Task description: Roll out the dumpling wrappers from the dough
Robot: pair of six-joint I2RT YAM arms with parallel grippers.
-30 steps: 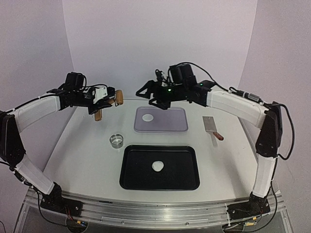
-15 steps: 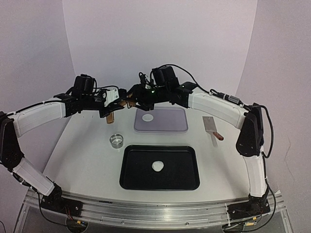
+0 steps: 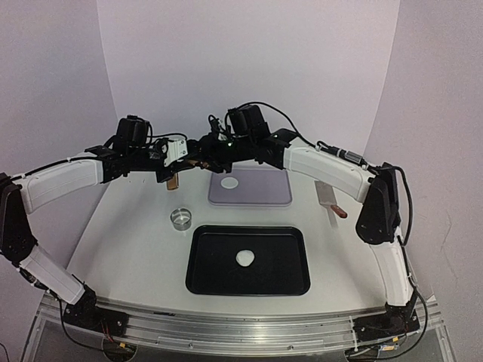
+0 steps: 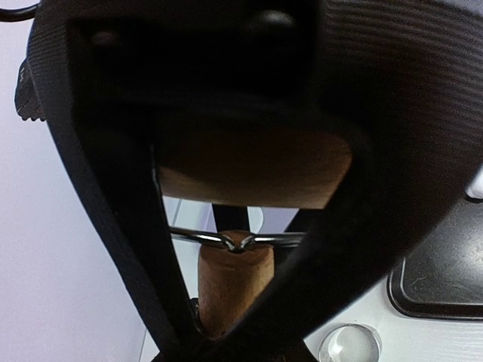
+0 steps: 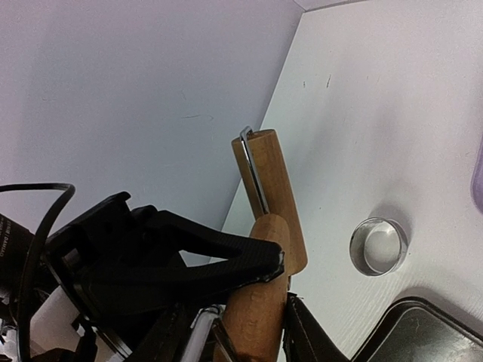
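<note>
My left gripper is shut on a wooden rolling pin with a wire frame and holds it in the air just left of the table's centre. My right gripper has met it there. In the right wrist view my right gripper has its fingers part open around the pin's wooden handle, with the roller barrel beyond. One dumpling wrapper lies on the grey board. A white dough lump sits in the black tray.
A small metal ring cutter stands left of the tray and also shows in the right wrist view. A metal scraper with a red handle lies at the right. White walls stand close behind both grippers.
My right arm has swung left across the board to the left gripper and put its part-open fingers around the pin's handle. My left gripper moved right with the pin.
</note>
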